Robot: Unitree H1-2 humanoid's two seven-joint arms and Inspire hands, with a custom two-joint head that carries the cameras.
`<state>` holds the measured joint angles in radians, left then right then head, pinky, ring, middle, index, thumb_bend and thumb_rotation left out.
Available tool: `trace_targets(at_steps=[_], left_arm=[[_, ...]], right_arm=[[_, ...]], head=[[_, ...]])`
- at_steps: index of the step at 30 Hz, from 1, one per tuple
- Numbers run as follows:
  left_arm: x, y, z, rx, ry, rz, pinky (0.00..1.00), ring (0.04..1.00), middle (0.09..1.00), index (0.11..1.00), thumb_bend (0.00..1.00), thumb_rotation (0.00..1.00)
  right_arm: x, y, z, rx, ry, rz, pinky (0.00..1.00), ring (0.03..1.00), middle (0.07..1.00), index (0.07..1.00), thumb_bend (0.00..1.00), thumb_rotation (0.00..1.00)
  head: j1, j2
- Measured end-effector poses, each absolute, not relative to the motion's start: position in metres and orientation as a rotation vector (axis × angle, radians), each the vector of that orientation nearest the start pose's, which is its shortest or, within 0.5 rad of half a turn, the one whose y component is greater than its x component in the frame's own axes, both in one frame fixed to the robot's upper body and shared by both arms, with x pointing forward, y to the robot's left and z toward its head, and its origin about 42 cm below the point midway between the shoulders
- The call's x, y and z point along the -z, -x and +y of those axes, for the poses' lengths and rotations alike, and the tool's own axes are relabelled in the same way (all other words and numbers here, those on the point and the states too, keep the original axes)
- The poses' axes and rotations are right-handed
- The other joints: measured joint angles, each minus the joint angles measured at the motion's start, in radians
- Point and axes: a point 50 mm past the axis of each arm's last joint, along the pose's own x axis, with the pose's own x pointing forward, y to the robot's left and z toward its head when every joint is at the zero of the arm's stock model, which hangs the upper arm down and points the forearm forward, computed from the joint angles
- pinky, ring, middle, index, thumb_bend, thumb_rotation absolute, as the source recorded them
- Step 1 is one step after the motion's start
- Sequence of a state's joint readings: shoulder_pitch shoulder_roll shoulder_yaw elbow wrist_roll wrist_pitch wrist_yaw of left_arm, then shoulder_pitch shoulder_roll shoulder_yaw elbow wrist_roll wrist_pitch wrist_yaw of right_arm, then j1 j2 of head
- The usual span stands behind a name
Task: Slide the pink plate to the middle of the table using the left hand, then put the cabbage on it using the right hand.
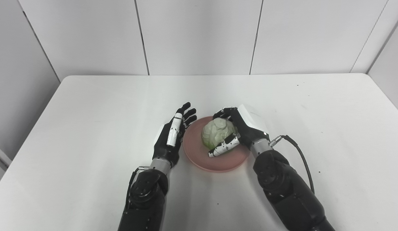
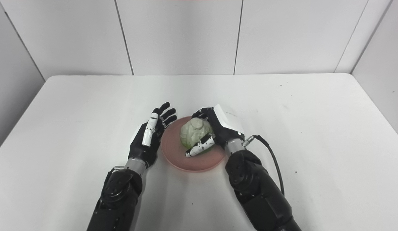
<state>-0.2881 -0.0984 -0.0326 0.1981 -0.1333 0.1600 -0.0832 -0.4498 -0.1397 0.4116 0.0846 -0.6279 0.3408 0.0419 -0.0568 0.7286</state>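
The pink plate [image 1: 199,160] lies near the middle of the white table, a little toward the front. A pale green cabbage [image 1: 217,132] sits on it. My right hand [image 1: 240,128] wraps the cabbage from the right, thumb across its front and fingers over its far side, so it is shut on the cabbage. My left hand [image 1: 174,134] rests on its edge against the plate's left rim, open, fingers stretched forward and holding nothing. In the right eye view the same cabbage [image 2: 195,131] sits on the plate [image 2: 179,162].
The white table [image 1: 90,112] runs to grey wall panels at the back. A black cable [image 1: 300,154] loops from my right wrist over the table on the right.
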Motion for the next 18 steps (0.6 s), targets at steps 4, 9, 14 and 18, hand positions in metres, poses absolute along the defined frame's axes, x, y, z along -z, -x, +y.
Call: trace_targets(at_steps=[4,9,14,18], left_arm=[[-0.123,-0.369,0.132,0.235,0.206,0.082,0.90,0.900,0.904,0.896,0.42,1.00],[-0.123,-0.369,0.132,0.235,0.202,0.085,0.89,0.900,0.905,0.892,0.42,1.00],[-0.123,-0.370,0.132,0.239,0.202,0.084,0.88,0.919,0.920,0.897,0.40,1.00],[-0.122,-0.370,0.133,0.237,0.205,0.085,0.89,0.926,0.923,0.899,0.40,1.00]], right_arm=[[-0.185,-0.393,-0.127,-0.263,0.908,-0.137,0.43,0.471,0.487,0.529,0.52,0.00],[-0.187,-0.390,-0.126,-0.296,0.936,-0.167,0.53,0.627,0.688,0.731,0.85,0.19],[-0.180,-0.384,-0.127,-0.334,0.962,-0.184,0.68,0.811,0.875,0.904,0.97,0.45],[-0.180,-0.382,-0.126,-0.343,0.956,-0.205,0.73,0.881,0.943,0.973,1.00,0.54]], head=[[-0.002,-0.002],[-0.005,-0.005],[-0.008,-0.011],[-0.009,-0.012]])
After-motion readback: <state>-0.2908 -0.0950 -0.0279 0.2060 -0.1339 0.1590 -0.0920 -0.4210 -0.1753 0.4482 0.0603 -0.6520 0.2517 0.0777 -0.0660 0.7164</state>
